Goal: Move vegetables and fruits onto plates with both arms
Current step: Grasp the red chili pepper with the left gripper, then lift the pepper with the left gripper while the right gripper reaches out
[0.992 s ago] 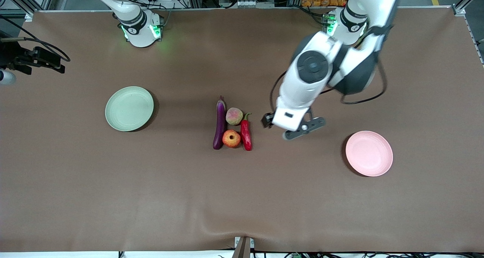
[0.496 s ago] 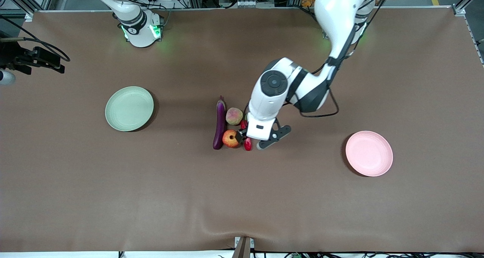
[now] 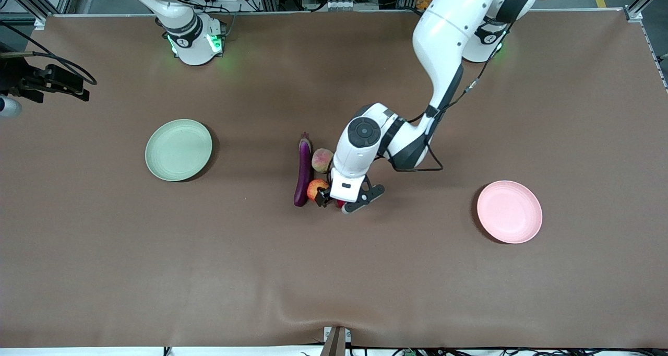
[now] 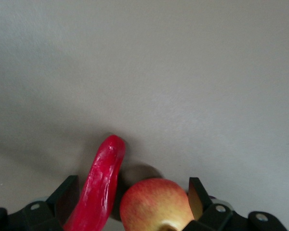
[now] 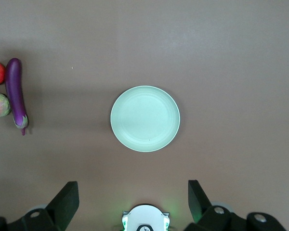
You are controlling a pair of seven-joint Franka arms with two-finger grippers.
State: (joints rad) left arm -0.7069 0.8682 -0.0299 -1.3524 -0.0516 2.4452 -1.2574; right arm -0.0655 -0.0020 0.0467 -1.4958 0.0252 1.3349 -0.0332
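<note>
Your left gripper (image 3: 334, 200) sits low over the produce cluster at mid-table, fingers (image 4: 62, 197) spread wide and holding nothing; in the left wrist view the red chili pepper (image 4: 98, 185) and the pomegranate-like fruit (image 4: 154, 204) both lie between the two pads, the pepper close by one pad, the fruit close by the other. From the front camera you see only a sliver of the pepper (image 3: 340, 204) under the wrist, and part of the fruit (image 3: 315, 188) beside it. The peach (image 3: 322, 159) lies just beside the fruit, farther from the front camera, partly covered by the left arm. The eggplant (image 3: 303, 170) runs lengthwise along the right-arm side of both fruits, close against them. The pink plate (image 3: 509, 212) rests well apart toward the left arm's end of the table, bare. The green plate (image 3: 178, 150) rests well apart toward the right arm's end, also bare. Your right gripper (image 5: 132, 202) waits high over the table, fingers wide apart and empty, looking straight down on the green plate (image 5: 145, 118) with the eggplant (image 5: 16, 94) at the frame's edge.
</note>
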